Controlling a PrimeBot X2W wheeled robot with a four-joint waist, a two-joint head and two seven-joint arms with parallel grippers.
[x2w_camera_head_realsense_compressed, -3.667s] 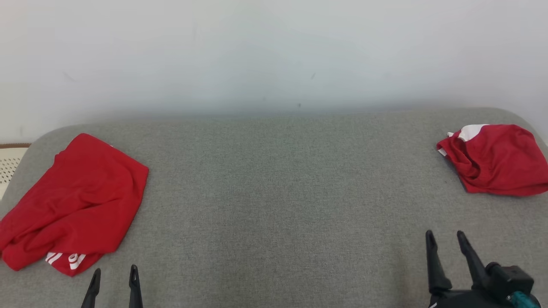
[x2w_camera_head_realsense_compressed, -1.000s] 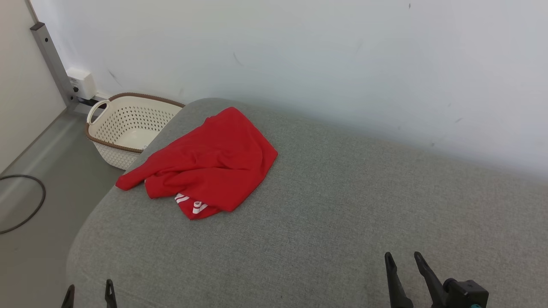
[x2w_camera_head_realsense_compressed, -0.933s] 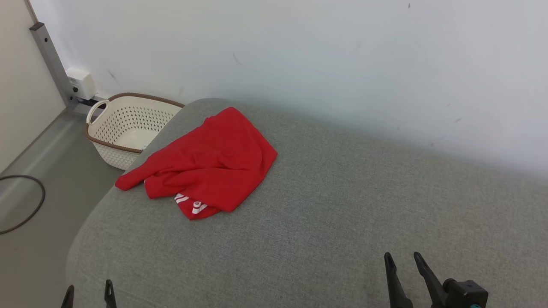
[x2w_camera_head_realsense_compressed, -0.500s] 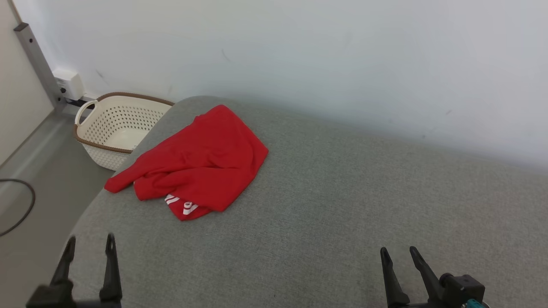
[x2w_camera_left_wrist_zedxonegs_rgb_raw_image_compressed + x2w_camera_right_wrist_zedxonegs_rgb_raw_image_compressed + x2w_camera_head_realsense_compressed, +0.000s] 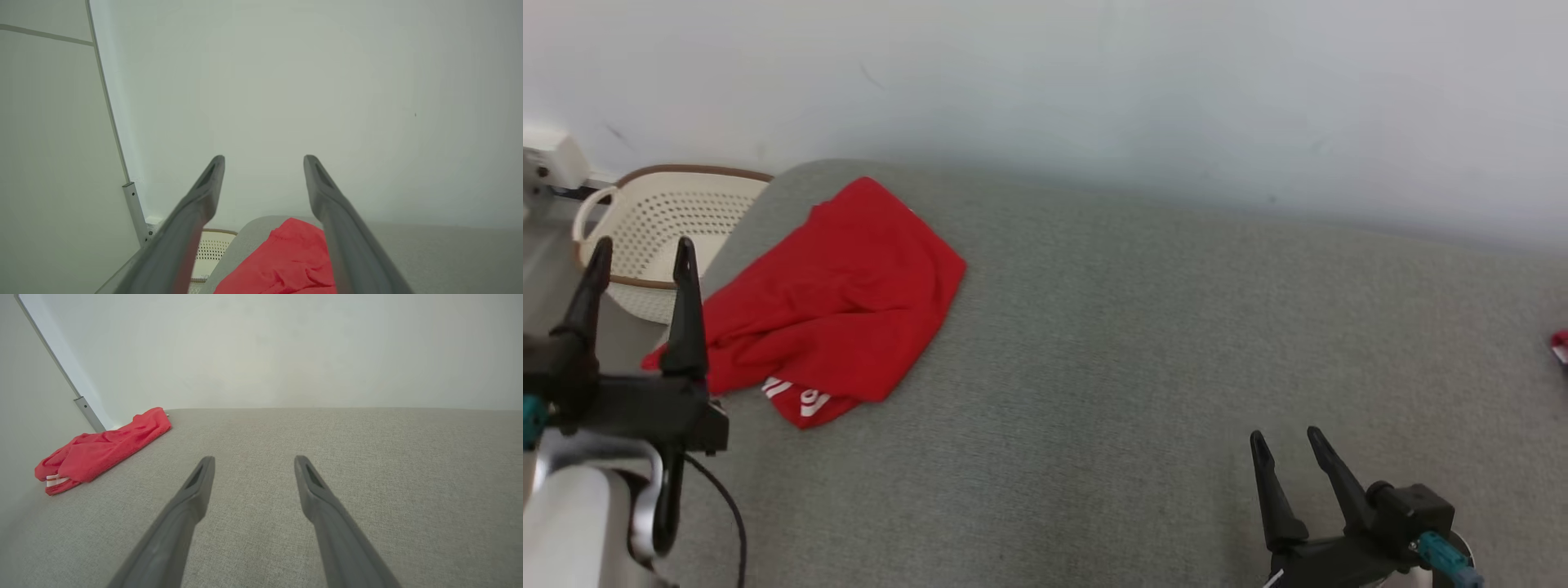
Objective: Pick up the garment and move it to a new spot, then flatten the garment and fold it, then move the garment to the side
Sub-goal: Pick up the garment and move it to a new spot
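Note:
A crumpled red garment (image 5: pixel 825 302) with white stripes at one hem lies at the left end of the grey cushioned surface (image 5: pixel 1143 367). My left gripper (image 5: pixel 641 253) is raised at the left edge of the head view, open and empty, its tips just left of the garment. In the left wrist view the garment (image 5: pixel 286 265) sits low between the open left gripper's (image 5: pixel 264 161) fingers. My right gripper (image 5: pixel 1282 441) hovers open and empty over the surface at the lower right, far from the garment. In the right wrist view the garment (image 5: pixel 102 451) lies far left of the right gripper (image 5: pixel 253 461).
A cream perforated basket (image 5: pixel 654 229) with a brown rim stands on the floor beyond the surface's left end. A second red cloth (image 5: pixel 1560 345) peeks in at the right edge. A pale wall (image 5: pixel 1094 90) backs the surface. A grey metal post (image 5: pixel 137 212) rises by the wall's left corner.
The head camera has swung back right, shifting the garment left in the picture. My left gripper has risen well up toward the garment. The right gripper has stayed at about the same height; both stay open.

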